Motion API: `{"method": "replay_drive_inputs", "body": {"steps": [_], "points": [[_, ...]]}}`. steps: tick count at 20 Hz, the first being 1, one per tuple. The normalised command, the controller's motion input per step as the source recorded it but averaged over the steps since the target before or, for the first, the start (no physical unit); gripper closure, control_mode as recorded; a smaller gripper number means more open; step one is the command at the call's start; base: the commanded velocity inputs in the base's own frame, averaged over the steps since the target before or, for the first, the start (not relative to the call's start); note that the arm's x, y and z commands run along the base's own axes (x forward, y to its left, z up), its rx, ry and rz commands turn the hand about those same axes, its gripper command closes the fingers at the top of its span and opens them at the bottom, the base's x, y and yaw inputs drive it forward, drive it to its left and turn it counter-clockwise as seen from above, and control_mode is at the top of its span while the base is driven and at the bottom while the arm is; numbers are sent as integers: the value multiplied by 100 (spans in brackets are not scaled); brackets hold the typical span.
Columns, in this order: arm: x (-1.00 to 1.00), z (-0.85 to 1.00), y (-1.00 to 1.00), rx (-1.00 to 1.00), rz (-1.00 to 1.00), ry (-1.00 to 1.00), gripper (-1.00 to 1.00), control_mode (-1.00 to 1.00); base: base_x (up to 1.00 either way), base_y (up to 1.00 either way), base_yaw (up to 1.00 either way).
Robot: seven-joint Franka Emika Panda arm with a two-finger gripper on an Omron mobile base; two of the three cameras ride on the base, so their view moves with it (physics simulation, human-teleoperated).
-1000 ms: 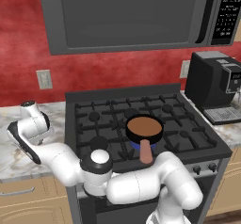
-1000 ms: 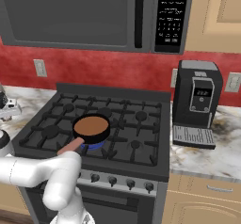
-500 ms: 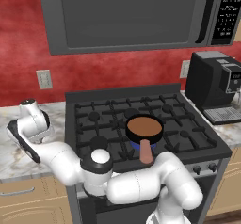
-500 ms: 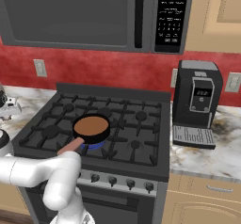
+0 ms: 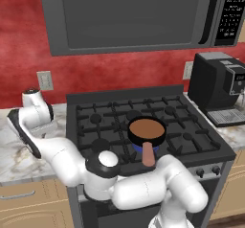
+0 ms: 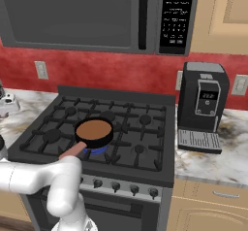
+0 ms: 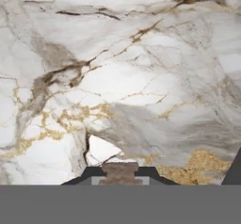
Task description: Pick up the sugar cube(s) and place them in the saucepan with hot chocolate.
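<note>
Hand view shows the gripper clenched on a sugar cube just above the marble worktop, ready for carrying to the saucepan on the stove's front burner

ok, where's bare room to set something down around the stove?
Marble counter left of the stove: bare stretch in front, arm over its back part. Back burners behind the saucepan are free. Right side is partly taken: coffee machine stands at the back of the counter, leaving bare marble in front and to its right.
</note>
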Motion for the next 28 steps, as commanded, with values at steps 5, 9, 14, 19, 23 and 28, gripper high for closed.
{"method": "replay_drive_inputs", "body": {"steps": [5,9,14,19,23,28], "points": [[-60,38,-50,10,-2,-10,100,-100,0,0,0],[-49,43,-39,5,-1,-9,100,-100,0,0,0],[-45,50,-56,1,-4,-8,100,-100,0,0,0],[-23,59,-88,0,-5,-3,100,-100,0,0,0],[-21,48,-100,0,-3,-1,100,-100,0,0,0],[-27,20,-100,1,-3,-1,100,-100,0,0,0]]}}
